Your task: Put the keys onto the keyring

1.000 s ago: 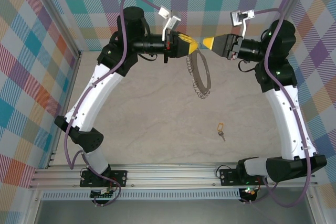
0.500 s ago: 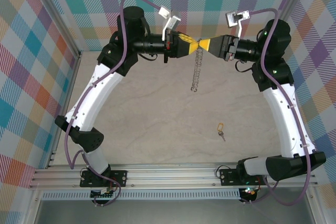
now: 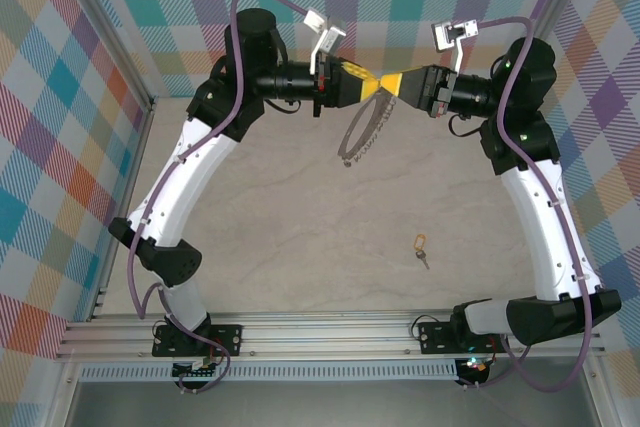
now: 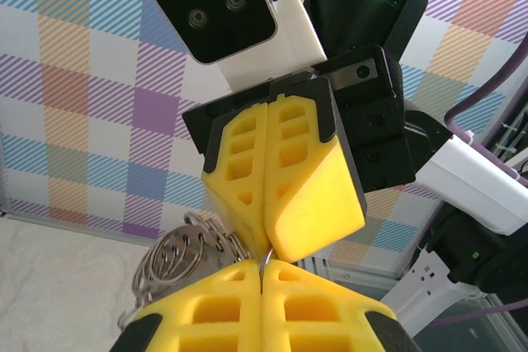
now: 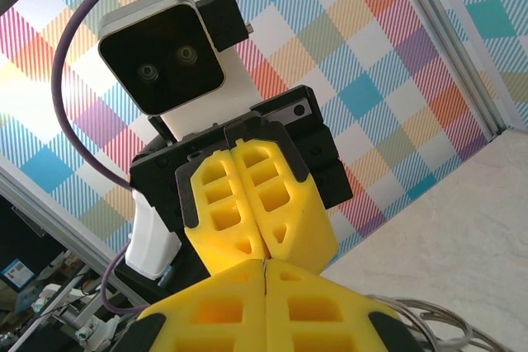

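High above the far side of the table, my left gripper (image 3: pixel 373 87) and right gripper (image 3: pixel 391 83) meet tip to tip. Both are shut on the rim of the keyring (image 3: pixel 360 131), a grey ring of small loops that hangs slanting down to the left. In the left wrist view a thin wire runs from my shut left gripper (image 4: pixel 262 264) up into the right gripper (image 4: pixel 270 246), with the keyring's loops (image 4: pixel 176 256) bunched at the left. In the right wrist view the right gripper (image 5: pixel 266 264) is shut on the wire. The key (image 3: pixel 420 247), small with a gold head, lies alone on the table.
The marbled tabletop (image 3: pixel 290 227) is bare around the key. Plaid walls (image 3: pixel 60 127) close in the left, back and right sides. A metal rail (image 3: pixel 320 332) with both arm bases runs along the near edge.
My right gripper has moved in to the left gripper's tip and shut on the ring. The ring has swung from hanging straight down to slanting left.
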Robot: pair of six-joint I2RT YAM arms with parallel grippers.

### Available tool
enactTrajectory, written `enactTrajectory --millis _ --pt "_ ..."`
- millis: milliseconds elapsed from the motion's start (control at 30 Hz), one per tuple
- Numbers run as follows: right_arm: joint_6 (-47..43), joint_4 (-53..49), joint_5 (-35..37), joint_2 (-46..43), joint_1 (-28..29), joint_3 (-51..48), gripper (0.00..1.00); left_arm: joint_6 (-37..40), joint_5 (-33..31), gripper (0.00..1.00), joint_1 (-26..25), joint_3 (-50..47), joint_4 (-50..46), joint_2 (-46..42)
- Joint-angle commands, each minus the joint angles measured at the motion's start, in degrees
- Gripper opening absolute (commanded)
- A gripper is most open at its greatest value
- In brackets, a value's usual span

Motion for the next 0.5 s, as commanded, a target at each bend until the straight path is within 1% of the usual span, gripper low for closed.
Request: enactTrajectory --millis 0,133,200,367,400,433,467 --pt "-0.5 2.1 -0.9 -0.7 0.9 -1.7 0.00 -0.9 0.3 0.00 -0.7 2.9 1.6 1.1" --pt "-0.4 3.3 -1.2 -0.5 1.0 -2.0 0.00 -1.2 0.8 0.00 -0.7 4.3 1.6 1.9" --pt "-1.0 2.5 -1.1 -0.5 1.0 -2.1 0.12 -1.2 0.6 0.00 -0.7 4.7 1.3 2.1" --pt "-1.8 2.0 -0.8 -1.0 0.9 -3.3 0.16 -1.3 0.5 0.00 -0.7 5.4 1.1 2.7" --pt "-2.0 1.6 -0.8 -1.1 1.0 -3.4 0.15 -1.3 0.5 0.00 -0.7 5.5 1.1 2.7" --pt "-2.4 1.2 -0.7 -1.2 1.0 -3.5 0.12 -1.3 0.5 0.00 -0.7 5.5 1.2 2.8" --pt "-2.7 0.8 -0.6 -1.3 1.0 -3.6 0.05 -1.3 0.2 0.00 -0.7 5.6 1.1 2.9"
